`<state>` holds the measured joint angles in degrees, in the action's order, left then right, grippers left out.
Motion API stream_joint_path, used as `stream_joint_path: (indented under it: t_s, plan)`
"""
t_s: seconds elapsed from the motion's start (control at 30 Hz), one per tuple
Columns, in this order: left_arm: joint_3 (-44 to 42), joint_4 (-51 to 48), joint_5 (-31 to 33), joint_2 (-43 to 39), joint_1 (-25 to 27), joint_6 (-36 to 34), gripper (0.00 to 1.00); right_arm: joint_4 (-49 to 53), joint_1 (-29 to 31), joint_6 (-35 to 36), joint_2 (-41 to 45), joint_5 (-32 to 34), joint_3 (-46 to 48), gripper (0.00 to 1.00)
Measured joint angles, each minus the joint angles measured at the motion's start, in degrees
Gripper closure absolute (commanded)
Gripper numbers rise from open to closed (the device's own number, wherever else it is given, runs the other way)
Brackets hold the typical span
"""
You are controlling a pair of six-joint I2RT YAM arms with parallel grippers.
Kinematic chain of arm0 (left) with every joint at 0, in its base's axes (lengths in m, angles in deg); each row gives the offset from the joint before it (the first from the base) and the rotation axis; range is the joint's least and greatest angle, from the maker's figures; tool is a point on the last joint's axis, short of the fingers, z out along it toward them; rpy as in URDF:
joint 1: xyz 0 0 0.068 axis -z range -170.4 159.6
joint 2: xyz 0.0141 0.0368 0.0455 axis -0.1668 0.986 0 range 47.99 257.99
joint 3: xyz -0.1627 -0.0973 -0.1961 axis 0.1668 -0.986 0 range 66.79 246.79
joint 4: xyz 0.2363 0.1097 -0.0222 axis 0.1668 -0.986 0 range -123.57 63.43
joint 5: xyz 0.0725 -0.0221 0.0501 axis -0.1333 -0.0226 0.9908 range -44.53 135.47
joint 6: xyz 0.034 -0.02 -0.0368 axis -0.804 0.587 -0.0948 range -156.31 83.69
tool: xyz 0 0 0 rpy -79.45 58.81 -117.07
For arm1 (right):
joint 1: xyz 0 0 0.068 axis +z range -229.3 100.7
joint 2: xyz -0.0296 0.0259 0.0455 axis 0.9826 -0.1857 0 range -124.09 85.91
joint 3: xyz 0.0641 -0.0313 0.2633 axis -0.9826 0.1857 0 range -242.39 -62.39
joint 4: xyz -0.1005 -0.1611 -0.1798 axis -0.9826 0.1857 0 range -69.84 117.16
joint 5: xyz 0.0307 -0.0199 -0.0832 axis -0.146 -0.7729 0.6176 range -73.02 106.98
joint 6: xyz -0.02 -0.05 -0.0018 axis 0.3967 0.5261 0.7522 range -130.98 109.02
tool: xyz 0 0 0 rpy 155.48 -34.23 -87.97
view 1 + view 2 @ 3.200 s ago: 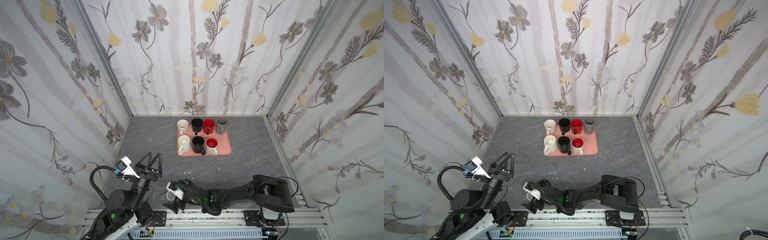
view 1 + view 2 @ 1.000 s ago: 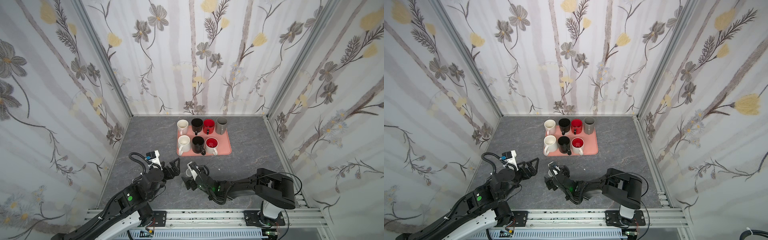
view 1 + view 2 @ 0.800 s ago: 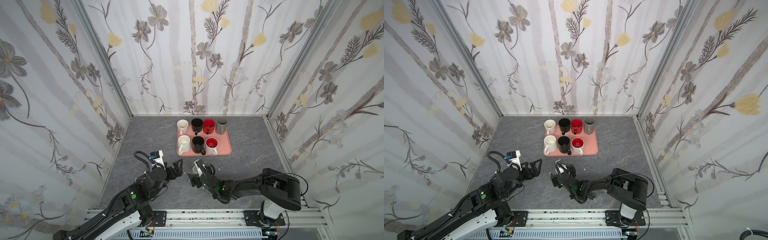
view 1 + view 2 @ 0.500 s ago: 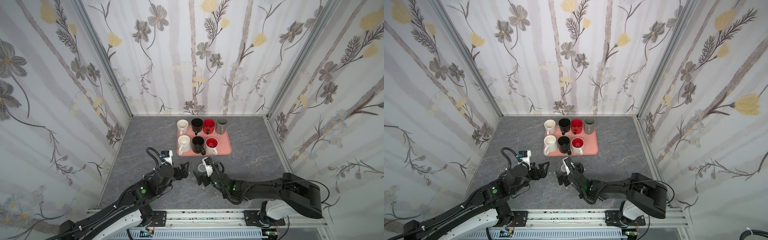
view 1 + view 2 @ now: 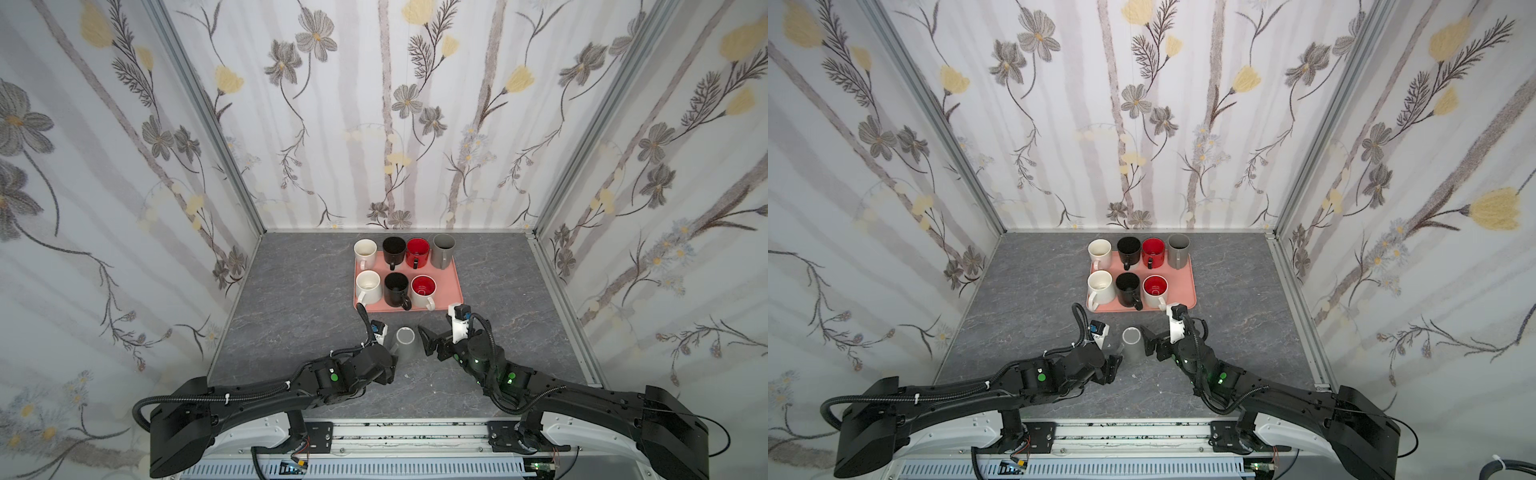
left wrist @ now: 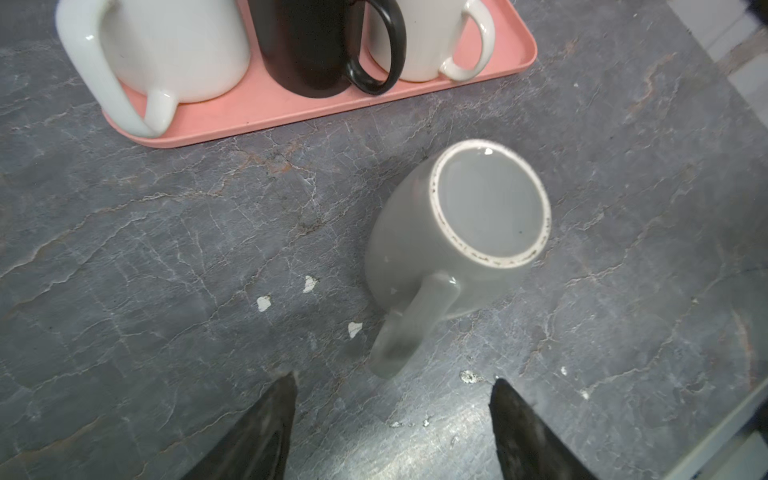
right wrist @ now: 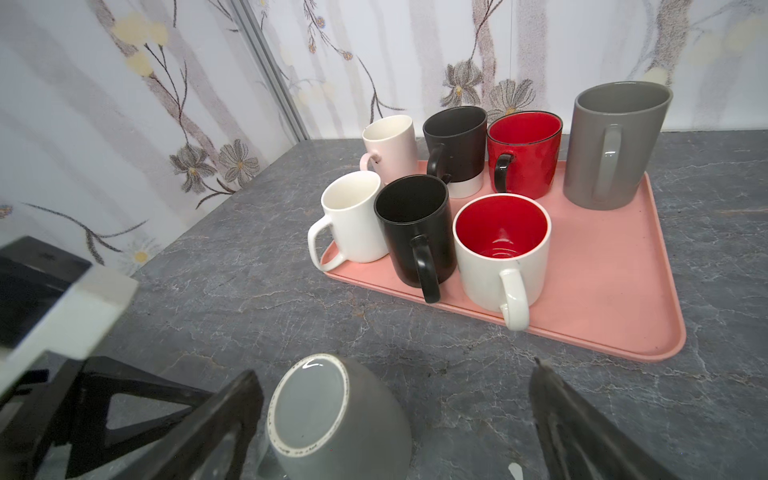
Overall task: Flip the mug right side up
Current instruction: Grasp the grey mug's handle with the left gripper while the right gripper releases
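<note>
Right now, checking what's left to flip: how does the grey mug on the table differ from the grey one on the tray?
The table mug stands base up; the tray mug stands mouth up. The table mug sits on bare table, the tray mug in the tray's back corner. Both are grey, one handle each.

My matte black jointed arms point(image 5: 266, 405) carry small green dots point(image 5: 333, 377), looping black cables point(image 5: 365, 320), white cable ties point(image 5: 226, 400) and white camera blocks point(image 5: 456, 328) at each wrist.
</note>
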<state>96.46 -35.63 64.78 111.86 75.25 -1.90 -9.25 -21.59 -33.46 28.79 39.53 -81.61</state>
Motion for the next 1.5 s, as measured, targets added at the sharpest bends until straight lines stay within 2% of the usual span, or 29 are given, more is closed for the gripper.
stream_joint_path:
  t_s: [0.17, 0.57, 0.93, 1.27, 1.5]
  plan:
    - [2.4, 2.2, 1.2, 5.4, 0.7, -3.2, 0.47, 1.5, -0.9, -0.6, 2.6, -0.1, 0.5, 0.0]
    - [5.0, 4.5, 3.3, 12.9, 0.8, -7.3, 0.63, 4.2, -3.0, -1.5, 6.8, -0.2, 1.3, 0.0]
    - [5.3, 5.6, 5.5, 15.0, 0.8, -9.2, 0.74, 5.5, -4.1, -1.5, 8.0, -1.2, 1.5, 0.0]
    - [5.3, 7.7, 5.0, 16.3, 1.2, -11.6, 0.86, 5.7, -4.8, -2.1, 9.1, -1.2, 1.6, 0.0]
    - [5.3, 9.6, 4.5, 17.0, 1.2, -12.4, 0.97, 7.3, -5.2, -2.5, 9.9, -1.2, 1.7, 0.0]
